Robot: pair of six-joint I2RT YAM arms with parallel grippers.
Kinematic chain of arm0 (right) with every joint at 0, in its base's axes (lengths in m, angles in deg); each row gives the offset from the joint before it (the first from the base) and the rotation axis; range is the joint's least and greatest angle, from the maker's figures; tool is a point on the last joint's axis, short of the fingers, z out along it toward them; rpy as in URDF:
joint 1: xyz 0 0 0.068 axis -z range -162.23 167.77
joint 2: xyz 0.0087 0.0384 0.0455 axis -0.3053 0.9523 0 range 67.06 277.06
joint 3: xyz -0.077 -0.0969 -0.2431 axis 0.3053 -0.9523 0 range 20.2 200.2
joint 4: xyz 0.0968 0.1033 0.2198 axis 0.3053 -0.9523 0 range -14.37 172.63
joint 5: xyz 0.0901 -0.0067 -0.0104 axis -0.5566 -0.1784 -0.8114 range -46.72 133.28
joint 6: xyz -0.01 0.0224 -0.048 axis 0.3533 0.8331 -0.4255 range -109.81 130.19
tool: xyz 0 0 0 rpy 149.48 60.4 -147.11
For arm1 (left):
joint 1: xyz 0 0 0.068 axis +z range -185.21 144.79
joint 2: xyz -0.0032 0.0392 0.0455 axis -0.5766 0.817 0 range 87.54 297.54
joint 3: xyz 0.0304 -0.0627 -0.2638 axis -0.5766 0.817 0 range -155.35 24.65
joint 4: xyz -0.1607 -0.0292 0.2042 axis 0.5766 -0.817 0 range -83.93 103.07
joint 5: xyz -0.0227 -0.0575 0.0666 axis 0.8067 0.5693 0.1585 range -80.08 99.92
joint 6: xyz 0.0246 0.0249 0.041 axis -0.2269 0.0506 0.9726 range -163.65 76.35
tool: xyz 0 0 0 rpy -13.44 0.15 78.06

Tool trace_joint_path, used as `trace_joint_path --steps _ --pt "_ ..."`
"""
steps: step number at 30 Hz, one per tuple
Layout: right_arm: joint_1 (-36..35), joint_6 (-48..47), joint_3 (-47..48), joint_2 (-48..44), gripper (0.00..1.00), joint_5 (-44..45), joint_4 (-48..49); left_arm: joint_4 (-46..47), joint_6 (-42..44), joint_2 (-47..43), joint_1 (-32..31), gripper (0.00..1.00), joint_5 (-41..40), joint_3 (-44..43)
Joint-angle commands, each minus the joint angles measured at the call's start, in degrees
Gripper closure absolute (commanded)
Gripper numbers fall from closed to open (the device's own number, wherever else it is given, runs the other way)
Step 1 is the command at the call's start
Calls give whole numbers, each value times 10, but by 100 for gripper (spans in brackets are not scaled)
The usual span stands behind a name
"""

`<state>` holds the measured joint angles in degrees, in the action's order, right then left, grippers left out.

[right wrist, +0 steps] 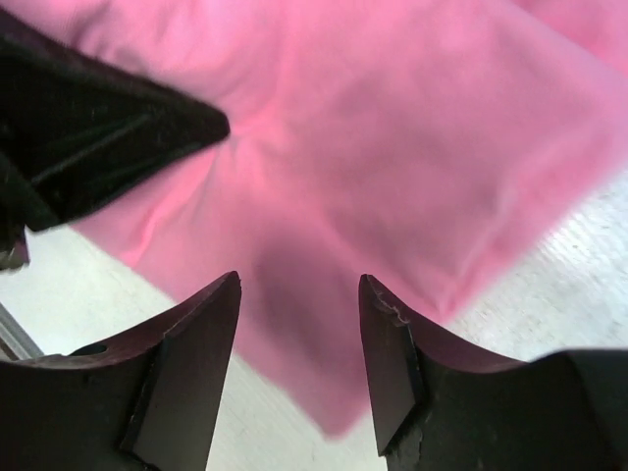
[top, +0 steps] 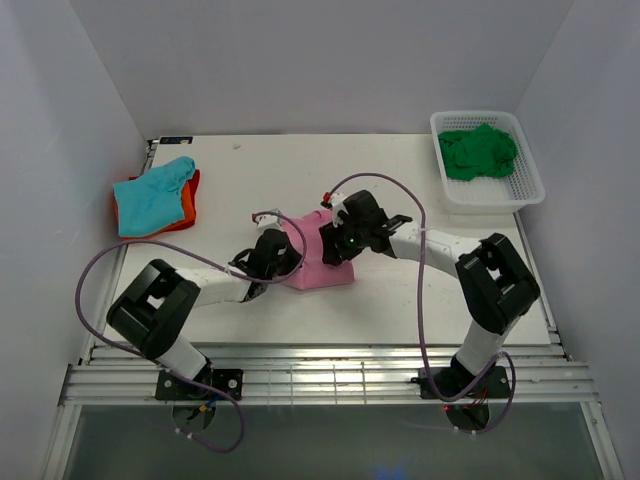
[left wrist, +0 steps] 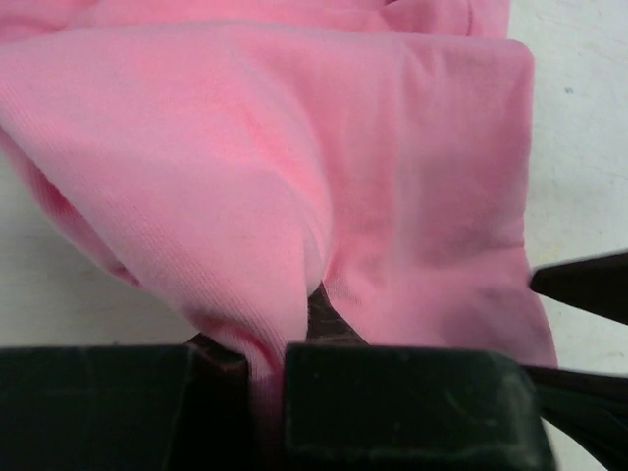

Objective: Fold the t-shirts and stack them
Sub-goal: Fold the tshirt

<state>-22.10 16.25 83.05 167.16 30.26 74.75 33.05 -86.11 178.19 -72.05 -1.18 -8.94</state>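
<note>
Top external view gives us the pink t-shirt [top: 325, 270] as a small folded bundle near the middle of the table [top: 420, 300], with both arms reaching in and meeting over it. At the far left we see a teal t-shirt [top: 150, 195] lying on an orange t-shirt [top: 189, 205], whose edge shows along the right side and underneath. At the far right a white mesh basket [top: 530, 188] holds a crumpled green t-shirt [top: 478, 152], well apart from the pink one.

From the left wrist camera we see the left end effector [left wrist: 265, 363] clamped narrowly on a fold of the pink cloth, and the fabric bunches up where it runs between the two dark fingers. The rest of the shirt spreads away from that pinch, with a folded edge at its far right and bare table beyond it.

From the right wrist camera we see the right end effector [right wrist: 299, 334] standing wide, its fingers spread over the pink cloth near one corner. We cannot tell whether its tips touch the fabric. The left arm's dark tip enters that view at upper left, with the cloth puckered around it.
</note>
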Motion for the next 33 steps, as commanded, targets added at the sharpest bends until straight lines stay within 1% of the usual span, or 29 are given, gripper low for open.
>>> trace_joint_path --steps 1,3,8,9,12,22,23,26,29,30,31,32,33 --pt "-3 -14 4 -61 41 30 -23 -182 70 -61 13 100 -111 -63" --pt "-4 -18 6 -84 41 44 -38 -231 86 -65 26 100 -103 -97" --pt "-4 -24 -1 -127 40 63 -54 -267 130 -47 36 100 -107 -162" --pt "-3 -25 -7 -139 38 65 -57 -273 145 -43 38 100 -103 -171" --pt "-3 -28 -18 -156 37 76 -60 -292 165 -24 48 100 -93 -206" --pt "-4 -32 -36 -172 37 88 -64 -355 200 -10 92 100 -38 -291" --pt "-3 -32 -36 -172 37 87 -64 -364 200 -9 96 100 -23 -294" --pt "-3 -32 -40 -175 37 91 -60 -364 183 -6 102 100 17 -286" --pt "-4 -31 -44 -173 37 97 -56 -337 151 -1 102 100 50 -239" --pt "-3 -30 -45 -173 36 97 -50 -324 142 -1 102 100 82 -222" --pt "-4 -28 -46 -174 37 97 -46 -293 132 -1 102 100 97 -184" --pt "-4 -26 -47 -175 36 96 -43 -278 122 -1 102 100 108 -164" --pt "-3 -23 -48 -176 37 96 -33 -264 107 -2 102 100 138 -147"
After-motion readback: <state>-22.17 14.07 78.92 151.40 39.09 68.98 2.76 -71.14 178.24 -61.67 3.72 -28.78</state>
